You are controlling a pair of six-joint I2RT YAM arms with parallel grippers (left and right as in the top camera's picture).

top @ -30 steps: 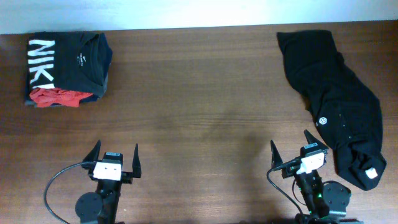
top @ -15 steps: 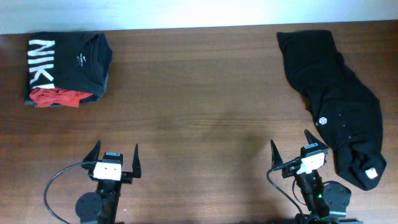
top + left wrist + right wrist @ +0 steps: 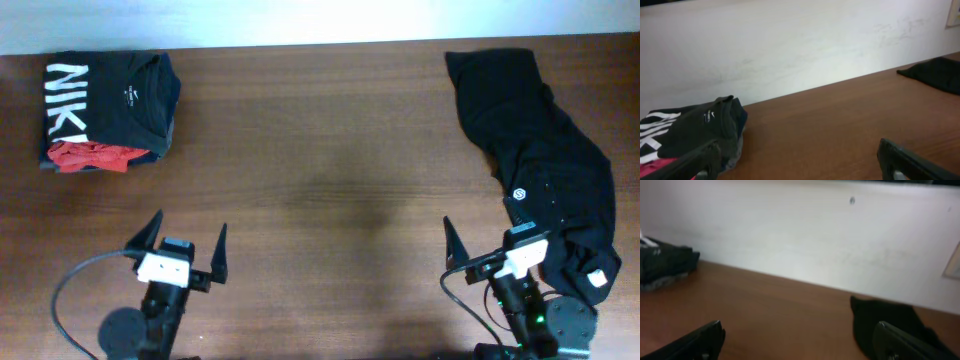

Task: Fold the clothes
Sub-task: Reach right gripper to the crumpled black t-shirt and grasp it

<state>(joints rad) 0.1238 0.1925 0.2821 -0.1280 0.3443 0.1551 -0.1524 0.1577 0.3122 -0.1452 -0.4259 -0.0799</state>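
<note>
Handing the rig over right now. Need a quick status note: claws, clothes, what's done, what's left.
Left claw: open, empty, near edge of the table, left side.
Right claw: open, empty, near edge, right side, beside the lower end of the black garment.
Garment: rumpled and unfolded along the right side, logo and tag showing.
Done: no fold yet.
Left: grasp it, spread it flat, fold it. Leave the Nike shirt and red garment stacked far left.
</note>
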